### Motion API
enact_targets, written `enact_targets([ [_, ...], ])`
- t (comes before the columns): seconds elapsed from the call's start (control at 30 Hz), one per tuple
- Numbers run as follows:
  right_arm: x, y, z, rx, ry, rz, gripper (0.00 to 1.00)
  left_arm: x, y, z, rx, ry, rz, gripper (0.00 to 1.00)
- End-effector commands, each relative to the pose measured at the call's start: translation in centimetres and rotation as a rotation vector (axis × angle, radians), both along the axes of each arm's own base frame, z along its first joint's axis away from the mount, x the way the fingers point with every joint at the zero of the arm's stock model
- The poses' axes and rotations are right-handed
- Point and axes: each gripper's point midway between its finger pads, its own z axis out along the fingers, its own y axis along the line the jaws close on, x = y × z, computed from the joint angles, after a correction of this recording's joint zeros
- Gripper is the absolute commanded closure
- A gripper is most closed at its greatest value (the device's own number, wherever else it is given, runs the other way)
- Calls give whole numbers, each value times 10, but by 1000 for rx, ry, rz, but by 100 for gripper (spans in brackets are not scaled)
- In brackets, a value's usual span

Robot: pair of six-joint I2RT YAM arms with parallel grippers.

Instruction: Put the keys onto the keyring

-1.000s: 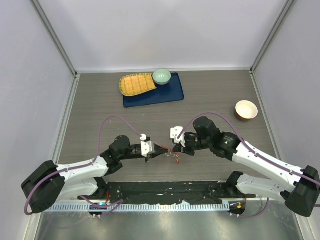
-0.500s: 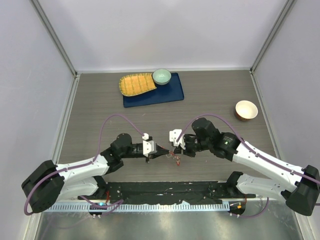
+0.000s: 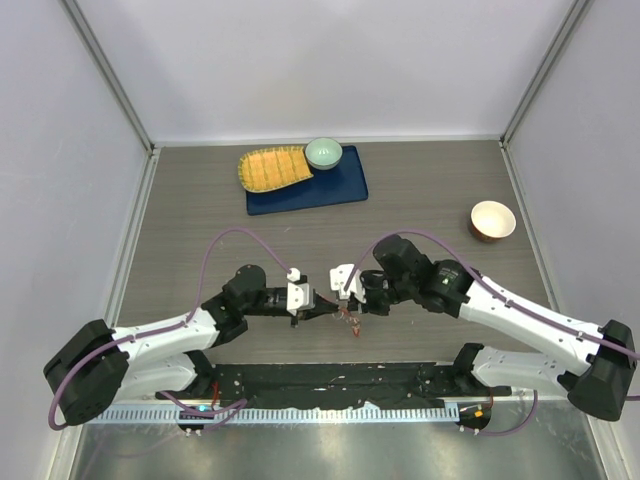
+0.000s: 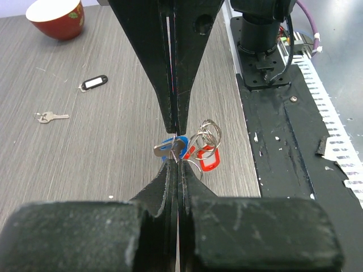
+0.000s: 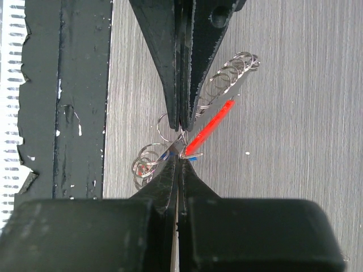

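The two grippers meet tip to tip over the near middle of the table. My left gripper (image 3: 326, 306) (image 4: 177, 162) is shut on the keyring's (image 4: 209, 134) wire ring. The keyring is a bunch of grey metal rings with a red tag (image 4: 209, 161) (image 5: 211, 128), hanging well above the table (image 3: 349, 320). My right gripper (image 3: 348, 302) (image 5: 180, 157) is shut on the blue-headed key (image 4: 169, 148), right against the left fingertips. A chain of rings (image 5: 228, 76) trails off. I cannot make out the red-headed key in the bunch.
A black key tag (image 4: 93, 83) and a bare silver key (image 4: 52, 117) lie on the table. A red bowl with a white inside (image 3: 493, 220) stands on the right. A blue mat (image 3: 340, 186) with a yellow tray (image 3: 272, 168) and green bowl (image 3: 323, 152) lies at the back.
Both grippers have shifted slightly nearer the front edge, still tip to tip with the bunch hanging between them.
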Motion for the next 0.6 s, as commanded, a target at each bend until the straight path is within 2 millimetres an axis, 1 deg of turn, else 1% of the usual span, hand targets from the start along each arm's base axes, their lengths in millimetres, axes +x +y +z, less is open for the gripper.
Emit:
enact_targets([
  [0.0,3,21,31,81,-77,64,99,-4,-12,42,-104,-80,-70,100],
  [0.33,-2,27,30,81,-78,98,99,-7,-13,46,-124,-75,-86,100],
  [0.57,-3,32,32,95,-79,105,99,-9,-14,47,-134,-67,-95,100],
])
